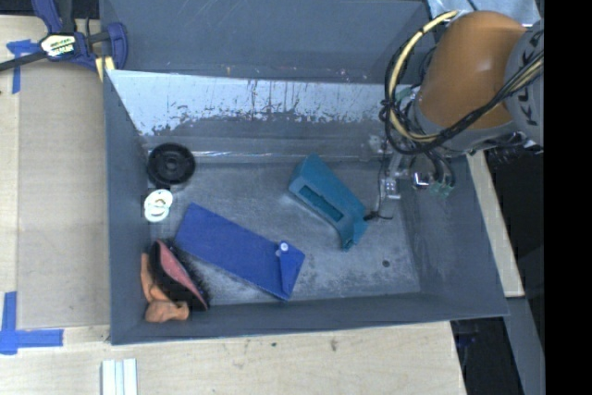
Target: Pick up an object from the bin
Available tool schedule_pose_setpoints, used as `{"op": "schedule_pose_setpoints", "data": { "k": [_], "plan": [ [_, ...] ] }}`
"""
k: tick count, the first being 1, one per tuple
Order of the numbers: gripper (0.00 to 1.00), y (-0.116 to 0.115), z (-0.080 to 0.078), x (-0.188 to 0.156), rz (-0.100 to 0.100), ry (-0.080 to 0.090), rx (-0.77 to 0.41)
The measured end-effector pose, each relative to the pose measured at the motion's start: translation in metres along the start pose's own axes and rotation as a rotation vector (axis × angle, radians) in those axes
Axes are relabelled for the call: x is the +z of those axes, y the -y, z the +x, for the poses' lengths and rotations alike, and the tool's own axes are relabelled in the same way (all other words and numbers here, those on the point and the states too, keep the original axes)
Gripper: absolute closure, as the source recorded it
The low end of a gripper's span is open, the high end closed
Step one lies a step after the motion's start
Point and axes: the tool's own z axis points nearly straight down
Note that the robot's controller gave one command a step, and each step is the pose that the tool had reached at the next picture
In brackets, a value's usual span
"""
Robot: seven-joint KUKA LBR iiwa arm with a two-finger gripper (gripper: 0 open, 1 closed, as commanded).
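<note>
1. The grey bin (277, 106) holds a few scattered things.
2. A flat blue pouch (231, 247) lies front-centre.
3. A teal block (324, 197) lies mid-bin, just left of the gripper (388, 191); whether the gripper is open or closed cannot be told.
4. A black disc (171, 164) sits far left.

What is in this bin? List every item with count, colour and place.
black disc: one, black, left side of the floor
white rings: two, white, just below the disc
flat pouch: one, blue, centre-left, slanted
teal block: one, teal, centre-right
soft toy: one, pink, tan and black, near-left corner
bin: one, grey
gripper: one, silver, beside the block's right end
arm cover: one, orange, right
</note>
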Motion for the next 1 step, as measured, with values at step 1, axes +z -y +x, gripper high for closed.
{"op": "schedule_pose_setpoints", "data": {
  "k": [1],
  "plan": [
    [0.00, -0.0109, 0.0035, 0.0201, 0.000, -0.002, -0.248]
  ]
}}
